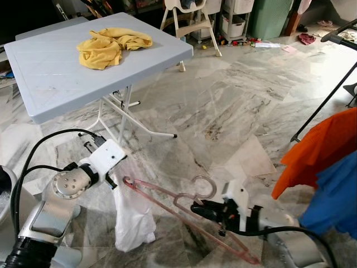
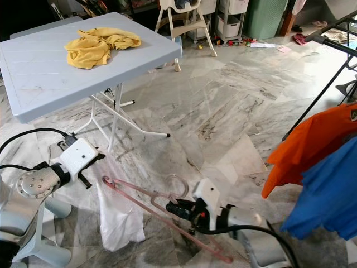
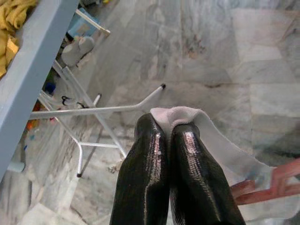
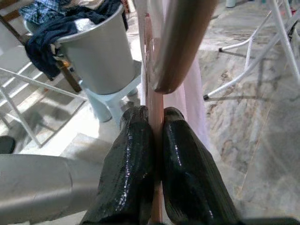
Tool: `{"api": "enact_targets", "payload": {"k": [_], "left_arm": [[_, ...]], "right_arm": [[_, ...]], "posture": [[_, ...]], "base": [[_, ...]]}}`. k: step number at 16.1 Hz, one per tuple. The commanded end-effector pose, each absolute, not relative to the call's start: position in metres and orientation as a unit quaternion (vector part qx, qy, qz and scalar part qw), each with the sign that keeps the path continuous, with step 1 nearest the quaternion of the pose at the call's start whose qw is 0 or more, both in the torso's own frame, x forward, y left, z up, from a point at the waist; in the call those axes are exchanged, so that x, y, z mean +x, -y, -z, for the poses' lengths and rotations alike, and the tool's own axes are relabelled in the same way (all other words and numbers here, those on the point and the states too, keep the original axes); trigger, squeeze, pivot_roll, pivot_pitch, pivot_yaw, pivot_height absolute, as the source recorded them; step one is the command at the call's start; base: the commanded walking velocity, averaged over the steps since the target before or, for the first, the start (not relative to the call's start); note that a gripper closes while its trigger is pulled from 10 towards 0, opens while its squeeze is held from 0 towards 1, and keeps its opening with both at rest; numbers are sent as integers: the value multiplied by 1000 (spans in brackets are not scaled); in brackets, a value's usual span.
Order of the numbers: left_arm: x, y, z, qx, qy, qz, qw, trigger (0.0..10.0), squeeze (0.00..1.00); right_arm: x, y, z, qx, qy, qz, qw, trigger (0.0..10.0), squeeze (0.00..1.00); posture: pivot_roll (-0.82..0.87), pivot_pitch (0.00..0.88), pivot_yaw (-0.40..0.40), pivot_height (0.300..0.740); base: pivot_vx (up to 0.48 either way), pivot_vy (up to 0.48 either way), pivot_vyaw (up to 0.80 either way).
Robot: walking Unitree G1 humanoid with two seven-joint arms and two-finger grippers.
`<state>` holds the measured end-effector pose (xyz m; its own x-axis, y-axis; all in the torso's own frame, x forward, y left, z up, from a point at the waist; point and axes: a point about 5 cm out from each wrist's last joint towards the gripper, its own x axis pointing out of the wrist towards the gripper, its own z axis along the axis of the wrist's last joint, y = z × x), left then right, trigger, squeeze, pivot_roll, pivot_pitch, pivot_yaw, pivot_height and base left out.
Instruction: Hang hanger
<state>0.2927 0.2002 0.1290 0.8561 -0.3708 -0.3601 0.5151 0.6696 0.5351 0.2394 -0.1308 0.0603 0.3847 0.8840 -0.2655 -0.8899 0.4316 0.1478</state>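
A pink hanger with a clear plastic hook is held low over the marble floor. My right gripper is shut on its bar near the hook, and the right wrist view shows the pink bar pinched between the fingers. A white garment hangs from my left gripper beside the hanger's left end. My left gripper is shut on the cloth's top edge; the left wrist view shows the white fabric between its fingertips. A dark clothes rail runs along the right, carrying an orange shirt and a blue shirt.
A grey folding table with a yellow cloth stands at the left, its white legs close to my left arm. A metal bin holding dark clothes sits beside my left arm. A white high chair and clutter lie at the back.
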Motion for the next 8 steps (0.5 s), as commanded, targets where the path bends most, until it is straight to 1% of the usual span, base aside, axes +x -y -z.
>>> {"api": "enact_targets", "payload": {"k": [1, 2, 4, 6, 8], "left_arm": [[290, -198, -134, 321, -103, 249, 908, 10000, 0], [288, -197, -135, 317, -107, 246, 910, 10000, 0], [286, -194, -139, 312, -105, 246, 912, 10000, 0], [284, -193, -138, 309, -109, 245, 913, 10000, 0], [284, -188, -138, 301, -103, 243, 916, 10000, 0]], "right_arm": [[244, 129, -62, -21, -144, -526, 838, 10000, 0], [249, 130, -61, -27, -138, -505, 852, 10000, 0], [256, 129, -59, -45, -131, -478, 867, 10000, 0], [261, 128, -58, -51, -125, -465, 875, 10000, 0], [263, 123, -57, -50, -122, -463, 877, 10000, 0]], "posture": [[-6, 79, 84, 740], [-4, 78, 84, 740], [1, 78, 83, 740], [0, 78, 82, 740], [-1, 78, 80, 740]], "base": [[0, 0, 0], [0, 0, 0], [0, 0, 0], [0, 0, 0], [0, 0, 0]]}}
